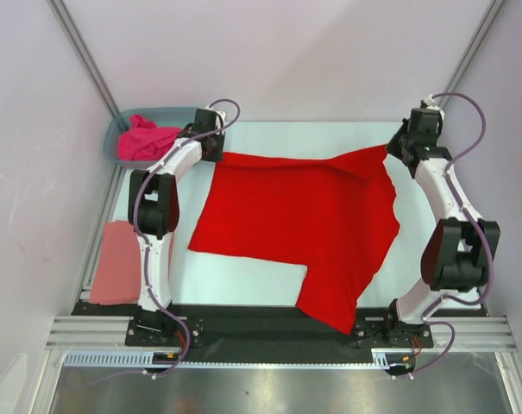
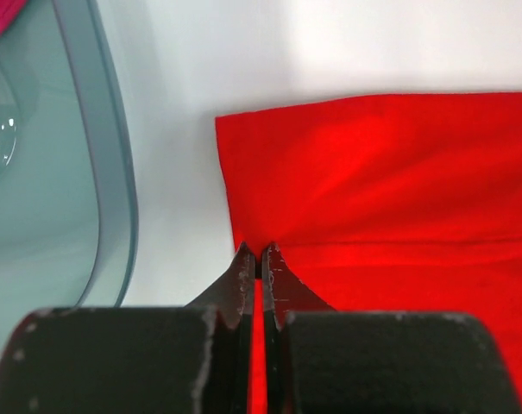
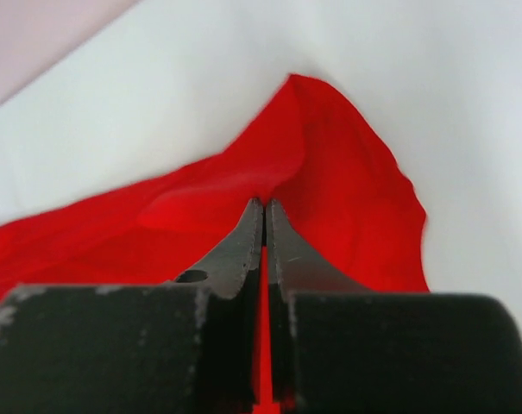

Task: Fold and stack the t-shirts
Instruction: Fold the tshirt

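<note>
The bright red t-shirt lies spread across the white table, with its near right part hanging over the front edge. My left gripper is shut on the shirt's far left corner; in the left wrist view red cloth shows between the closed jaws. My right gripper is shut on the far right corner, which is lifted into a peak ahead of the gripper. The hot magenta-pink t-shirt lies crumpled in the tub. The salmon-pink t-shirt lies folded at the table's left edge.
The translucent blue-grey plastic tub stands at the far left corner, right beside my left gripper; its wall shows in the left wrist view. Pale enclosure walls and metal frame posts surround the table. A black strip runs along the front edge.
</note>
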